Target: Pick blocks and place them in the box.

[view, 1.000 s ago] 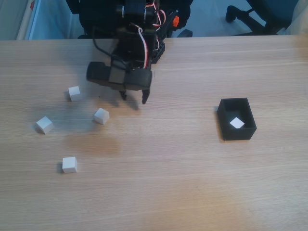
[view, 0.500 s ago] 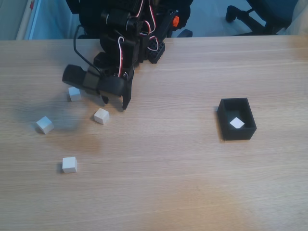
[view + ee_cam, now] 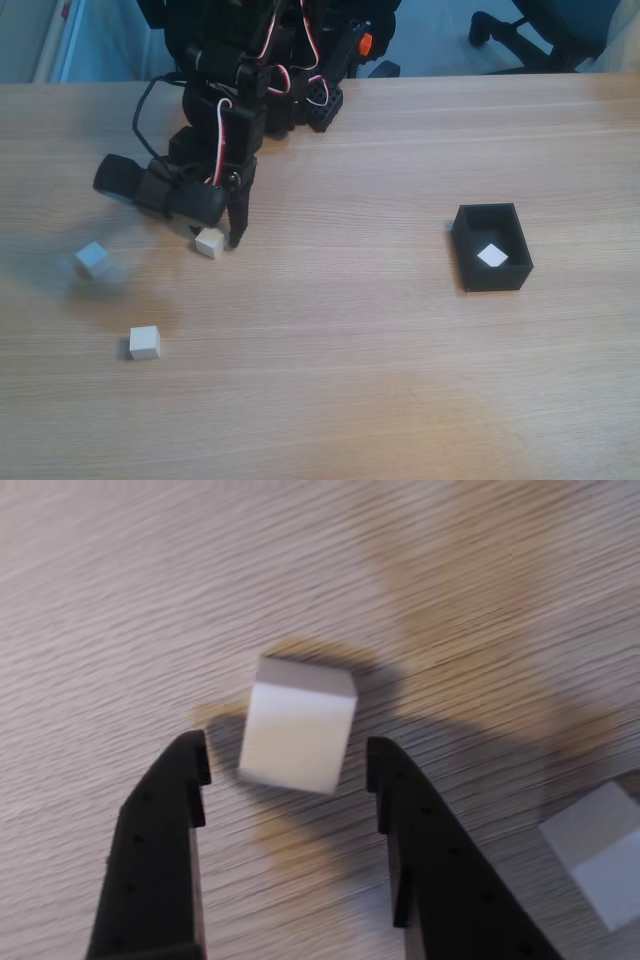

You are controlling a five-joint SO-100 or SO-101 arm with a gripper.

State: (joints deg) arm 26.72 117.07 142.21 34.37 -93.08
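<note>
**End effector spread open over a white cube, nothing gripped**

In the wrist view the end effector [image 3: 285,760] has its two black fingers [image 3: 160,840] apart, and a white block [image 3: 298,735] sits on the wooden table [image 3: 120,600] just past the tips, lined up with the gap between them. Neither finger touches it, there's table showing on both sides. A second block [image 3: 600,850] pokes in at the lower right of that view, near the right finger.

From the fixed view, the end effector [image 3: 225,235] is down at the table with that same block [image 3: 209,242] right beside its tip. Relative to that block: one block [image 3: 91,258] lies off to the left, another [image 3: 144,342] sits lower left, closer to the camera. The black box [image 3: 470,262] is well apart to the right, with one white block [image 3: 492,256] lying inside it.
</note>
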